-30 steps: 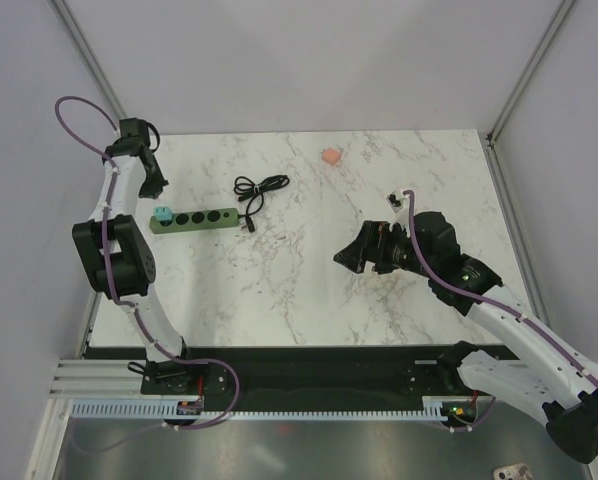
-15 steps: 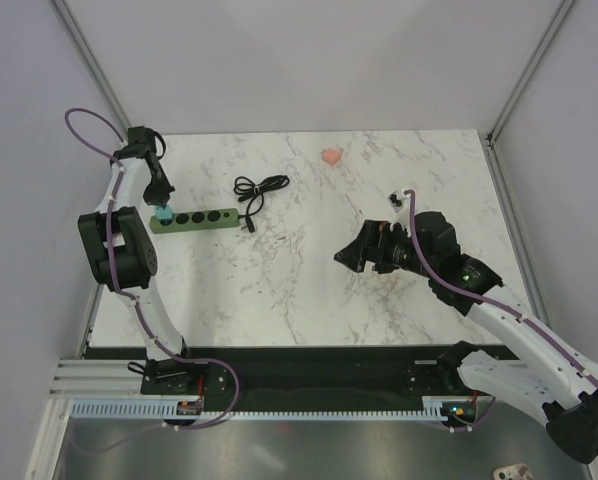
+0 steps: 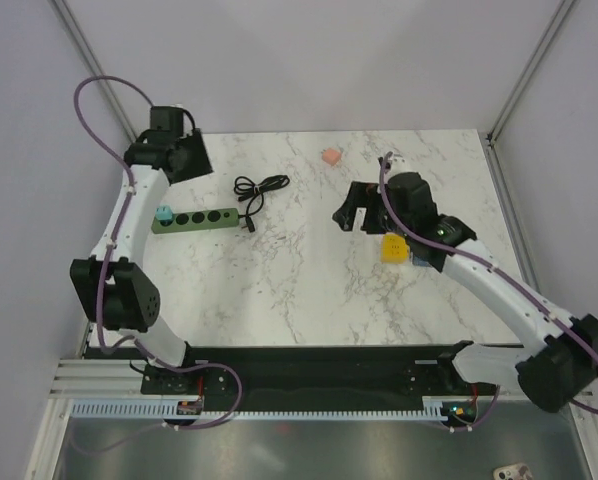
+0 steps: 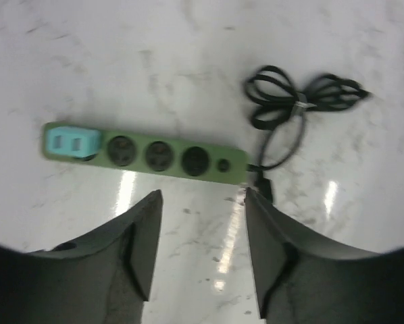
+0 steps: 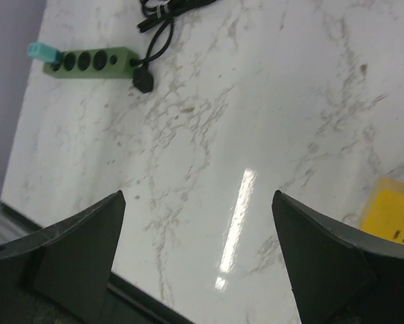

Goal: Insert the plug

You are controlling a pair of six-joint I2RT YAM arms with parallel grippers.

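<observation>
On the marble table (image 3: 299, 285) your plug (image 4: 70, 142) sits in the strip's (image 4: 138, 156) end socket, so left gripper (image 4: 202, 199) and right gripper (image 5: 198, 199) hang open.

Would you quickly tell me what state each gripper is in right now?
Left gripper: open, holding nothing.
Right gripper: open, holding nothing.

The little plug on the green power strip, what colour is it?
The plug is teal, a light blue-green. The left wrist view shows it best.
</observation>
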